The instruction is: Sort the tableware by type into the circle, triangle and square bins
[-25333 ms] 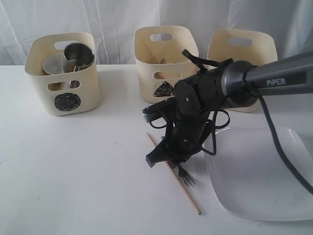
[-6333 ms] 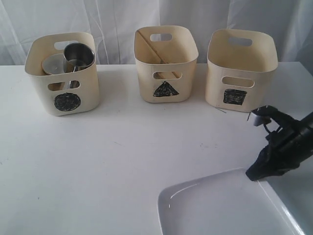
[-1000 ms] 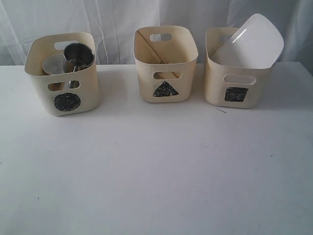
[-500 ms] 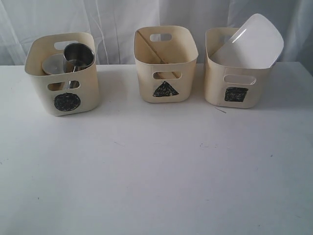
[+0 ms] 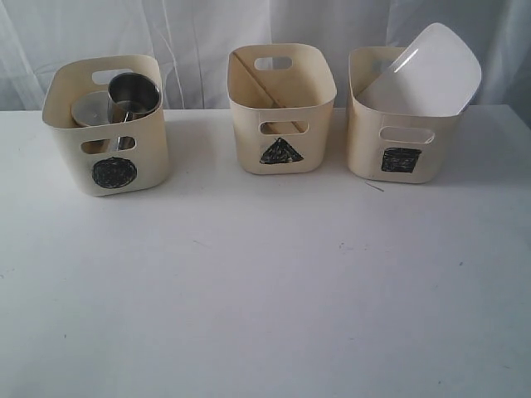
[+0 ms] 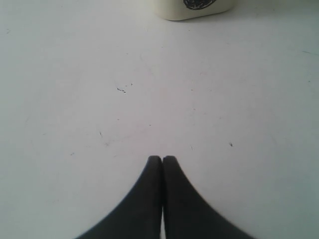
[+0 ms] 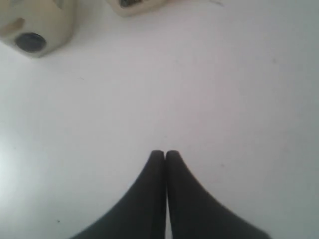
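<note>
Exterior view: plate [image 5: 427, 70] leans in square bin [image 5: 404, 157], your left gripper [image 6: 162, 159] and right gripper [image 7: 165, 153] pressed together empty, sorting looks done, just park.

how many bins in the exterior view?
3, in one row: circle bin on the left, triangle bin in the middle, square bin on the right. Nothing in view could hide a fourth.

Lower part of white plate [image 5: 427, 70] behind square bin [image 5: 404, 145] wall; circle bin [image 6: 172, 10] mostly outside left wrist view

Both end effectors [image 6: 162, 158] [image 7: 165, 153] — closed, empty
</note>
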Robot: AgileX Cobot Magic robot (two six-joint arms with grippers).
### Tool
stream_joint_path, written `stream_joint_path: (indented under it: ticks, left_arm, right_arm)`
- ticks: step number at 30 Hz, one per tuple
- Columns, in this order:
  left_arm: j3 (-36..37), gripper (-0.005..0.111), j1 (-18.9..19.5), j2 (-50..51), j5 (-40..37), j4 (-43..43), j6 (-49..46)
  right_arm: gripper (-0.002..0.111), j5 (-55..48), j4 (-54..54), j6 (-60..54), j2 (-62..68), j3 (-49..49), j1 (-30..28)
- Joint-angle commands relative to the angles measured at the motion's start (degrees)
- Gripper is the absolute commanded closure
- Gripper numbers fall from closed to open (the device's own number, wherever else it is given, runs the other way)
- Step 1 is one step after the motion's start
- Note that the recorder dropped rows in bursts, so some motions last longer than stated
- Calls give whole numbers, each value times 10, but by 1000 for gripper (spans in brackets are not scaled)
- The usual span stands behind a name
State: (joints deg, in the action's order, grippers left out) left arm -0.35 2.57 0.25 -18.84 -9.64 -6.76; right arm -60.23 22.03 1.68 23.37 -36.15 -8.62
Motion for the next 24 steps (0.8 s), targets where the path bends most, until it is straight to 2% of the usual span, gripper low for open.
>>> stream_joint_path:
  ticks: [1,6,8,10,14,16,18,20,23,24]
  left_arm:
    - [3,107,2,-2,-4,-5,4]
    - [3,107,2,-2,-4,-5,4]
    - [3,107,2,-2,-4,-5,4]
    - [3,107,2,-2,-4,-5,4]
    - [3,107,2,-2,-4,-5,4]
    - [3,107,2,-2,-4,-5,4]
    - [3,107,2,-2,-4,-5,4]
    - [3,107,2,-2,-4,-5,4]
    - [3,107,2,-2,-4,-3,4]
    - [3,107,2,-2,-3,1,4]
  right_arm:
    - [108,-28,-72,41,-33,7,0]
    - [108,85,-125,-11,-66,7,0]
    - [108,198,-141,-44,-78,35,0]
    - [108,315,-143,-65,-95,80,0]
    - [108,583,-143,-70,-160,241,0]
    - [108,664,-143,-70,-193,317,0]
    - [108,670,-143,-70,-232,361,0]
    - [108,518,-174,-70,-234,361,-2]
    - [108,399,-226,-70,-234,361,-2]
    - [108,398,-251,-72,-234,361,-2]
